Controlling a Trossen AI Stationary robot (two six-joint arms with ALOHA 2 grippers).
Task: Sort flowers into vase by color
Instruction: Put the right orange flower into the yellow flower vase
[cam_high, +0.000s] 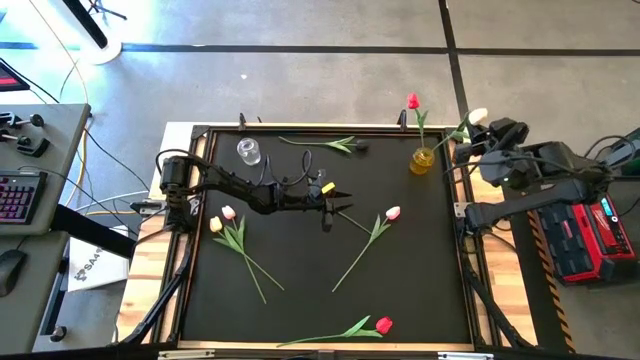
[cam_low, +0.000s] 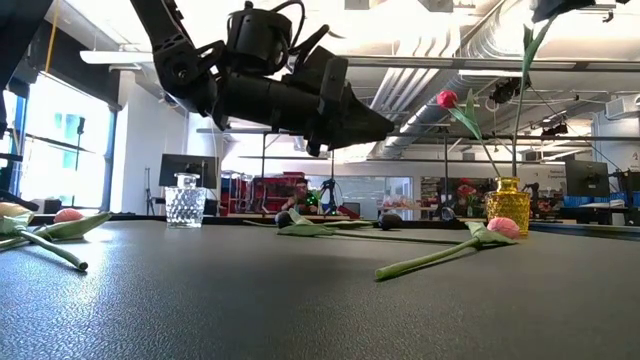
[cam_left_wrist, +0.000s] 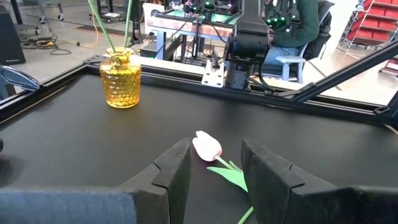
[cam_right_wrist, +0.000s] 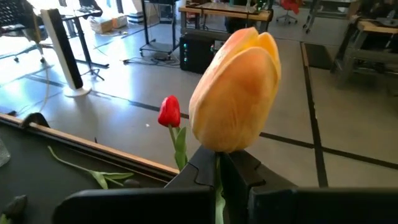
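A: How do the flowers look?

B: They are artificial tulips with thin green stems. A pale yellow tulip (cam_right_wrist: 236, 93) is held by the right hand (cam_right_wrist: 219, 163), which is clamped on its stem just under the head, at the far right edge of the surface (cam_high: 300, 270), beside the yellow vase (cam_high: 422, 159). A red tulip (cam_high: 413, 102) stands upright in this vase.

A: And the left hand?

B: The left hand (cam_high: 338, 205) hangs above the middle of the surface, fingers apart and holding nothing. A pink-and-white tulip (cam_left_wrist: 206, 147) lies just in front of it, the head between the two fingers (cam_left_wrist: 171, 168) in the left wrist view, but not touched.

A: What else is around?

B: A yellow tulip (cam_high: 215, 225) and a pink tulip (cam_high: 229, 212) lie together at the left side, stems crossing. One more red tulip (cam_high: 384, 325) lies at the near edge. At the far edge is a dark one (cam_high: 360, 146), I think; the head is hard to see. A clear glass vase (cam_high: 248, 151) stands at the far left, empty as far as I can tell. The stem of another dark tulip lies between the left hand and the pink-and-white tulip
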